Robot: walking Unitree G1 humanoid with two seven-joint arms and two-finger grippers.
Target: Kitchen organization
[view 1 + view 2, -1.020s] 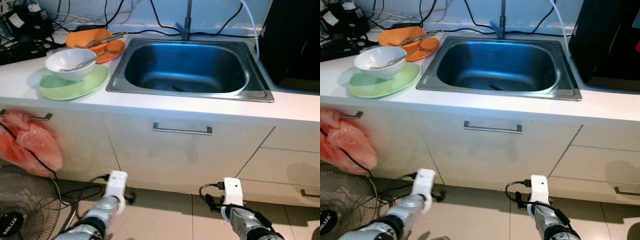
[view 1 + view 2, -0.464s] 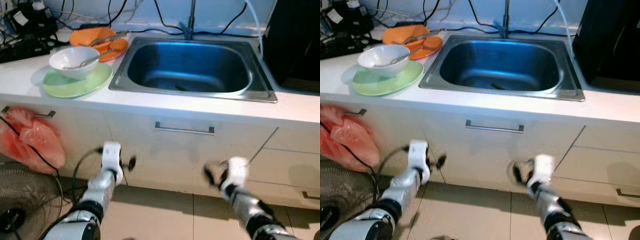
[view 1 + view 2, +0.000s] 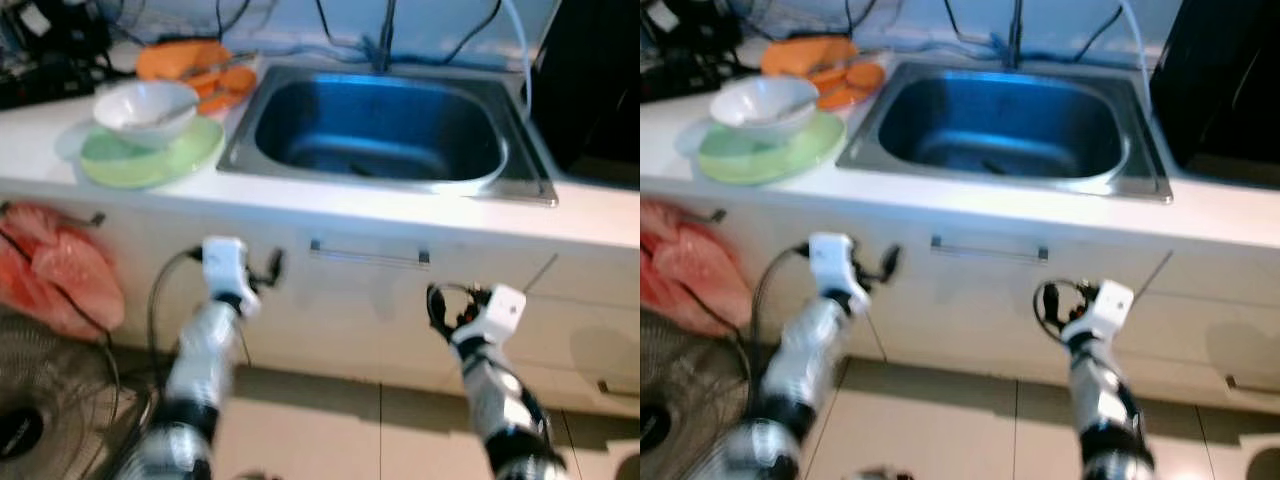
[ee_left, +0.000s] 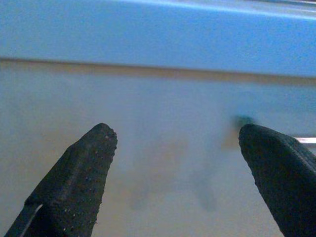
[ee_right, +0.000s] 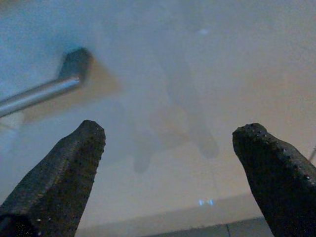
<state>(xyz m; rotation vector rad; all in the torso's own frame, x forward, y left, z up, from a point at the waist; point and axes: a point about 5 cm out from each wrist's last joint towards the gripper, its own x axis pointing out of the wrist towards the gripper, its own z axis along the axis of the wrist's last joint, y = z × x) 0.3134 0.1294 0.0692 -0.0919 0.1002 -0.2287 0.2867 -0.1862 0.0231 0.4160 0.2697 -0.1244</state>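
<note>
Left tool (image 4: 177, 163): textured black fingers spread wide, facing the white cabinet front.
Right tool (image 5: 173, 173): spread wide, near the metal bar handle (image 5: 37, 94).
Sink (image 3: 385, 125): rounded steel basin.
White bowl (image 3: 145, 105): holds a utensil, sits on green plate (image 3: 150, 160) on table (image 3: 40, 130).

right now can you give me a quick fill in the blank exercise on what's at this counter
1. The white bowl sits on a ____ plate.
2. The steel sink is set into a ____ countertop.
3. The fingers of the left gripper are spread ____, facing the cabinet front.
4. The pink plastic bag hangs on the robot's ____ side.

Missing words: green; white; open; left
</note>
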